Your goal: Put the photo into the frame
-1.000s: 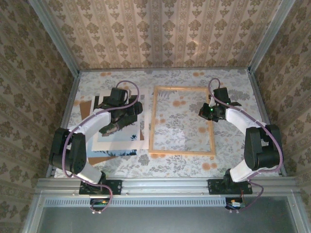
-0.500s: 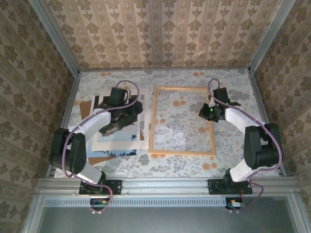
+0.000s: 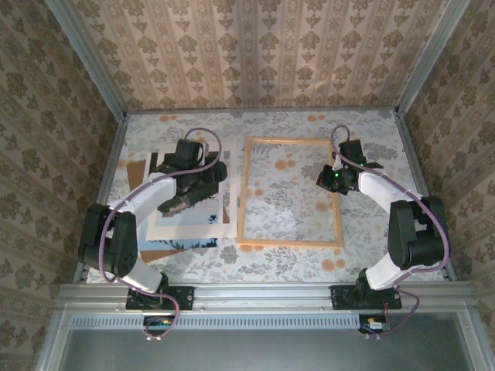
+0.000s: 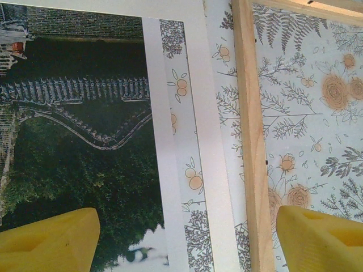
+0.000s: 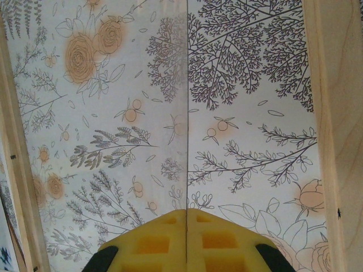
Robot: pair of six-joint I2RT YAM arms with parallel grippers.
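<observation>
1. Hovering over the photo [image 3: 197, 220], the left gripper [image 4: 184, 241] is standing with its fingers wide apart, gripping nothing.
2. The photo is lying flat just left of the frame [image 3: 290, 243], not inside it.
3. The right gripper [image 5: 186, 229] is sitting closed above the frame's right part.
4. Lifting well is likely calling for one finger sliding under the photo's white border.
</observation>
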